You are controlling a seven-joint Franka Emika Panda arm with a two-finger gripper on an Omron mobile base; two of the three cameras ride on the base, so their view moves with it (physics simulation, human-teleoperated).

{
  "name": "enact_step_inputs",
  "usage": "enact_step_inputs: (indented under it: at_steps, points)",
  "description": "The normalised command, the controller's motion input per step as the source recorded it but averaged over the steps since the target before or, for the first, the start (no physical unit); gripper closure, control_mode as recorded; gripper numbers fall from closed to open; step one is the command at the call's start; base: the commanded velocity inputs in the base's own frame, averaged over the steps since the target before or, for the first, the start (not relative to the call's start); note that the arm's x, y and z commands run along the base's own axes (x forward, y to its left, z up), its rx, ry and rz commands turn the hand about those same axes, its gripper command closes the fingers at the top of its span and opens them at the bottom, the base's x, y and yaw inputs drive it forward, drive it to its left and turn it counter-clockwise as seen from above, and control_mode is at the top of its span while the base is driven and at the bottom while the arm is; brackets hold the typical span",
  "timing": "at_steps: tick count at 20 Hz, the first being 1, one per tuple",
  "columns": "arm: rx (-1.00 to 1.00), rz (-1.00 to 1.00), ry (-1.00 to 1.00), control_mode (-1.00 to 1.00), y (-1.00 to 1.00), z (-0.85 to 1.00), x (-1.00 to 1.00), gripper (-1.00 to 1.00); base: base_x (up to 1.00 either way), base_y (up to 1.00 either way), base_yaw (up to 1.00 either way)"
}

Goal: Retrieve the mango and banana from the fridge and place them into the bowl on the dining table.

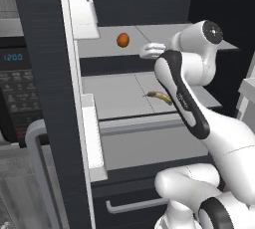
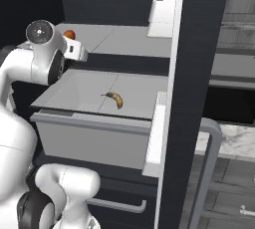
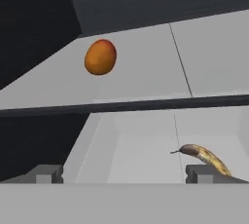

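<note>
The fridge (image 1: 45, 98) stands open, its dark doors swung out to either side. On the upper light grey shelf lies the small orange mango (image 1: 123, 40) (image 2: 69, 34) (image 3: 100, 57). One shelf lower rests the banana (image 1: 159, 96) (image 2: 115, 98) (image 3: 204, 156), yellow with dark ends. My gripper (image 1: 148, 51) (image 2: 78, 53) (image 3: 124, 174) hovers at upper-shelf height in front of the fridge, a short way right of the mango and above the banana. It is open and holds nothing; its fingertips (image 3: 46, 173) stand wide apart. The bowl and the dining table are out of view.
White door bins (image 1: 82, 11) (image 2: 164, 4) line the inner faces of both doors. A drawer with a silver bar handle (image 1: 134, 205) (image 2: 117, 205) sits below the shelves. An oven panel with a lit clock (image 1: 12, 57) is at the left, and a pale veined countertop (image 2: 234, 141) at the right.
</note>
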Motion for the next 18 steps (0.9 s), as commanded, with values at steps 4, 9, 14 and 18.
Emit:
enact_step_inputs:
  at_steps: [4, 9, 14, 18]
  points:
    - [-0.06, 0.00, 0.04, -1.00, 0.25, 0.22, 0.35, -1.00, 0.00, 0.00, 0.00]
    - [-0.05, 0.00, 0.01, -1.00, 0.17, 0.05, 0.34, -1.00, 0.00, 0.00, 0.00]
    - [-0.03, 0.00, 0.00, -1.00, 0.12, 0.00, 0.29, -1.00, 0.00, 0.00, 0.00]
    - [-0.01, 0.00, 0.00, -1.00, 0.14, 0.00, 0.39, -1.00, 0.00, 0.00, 0.00]
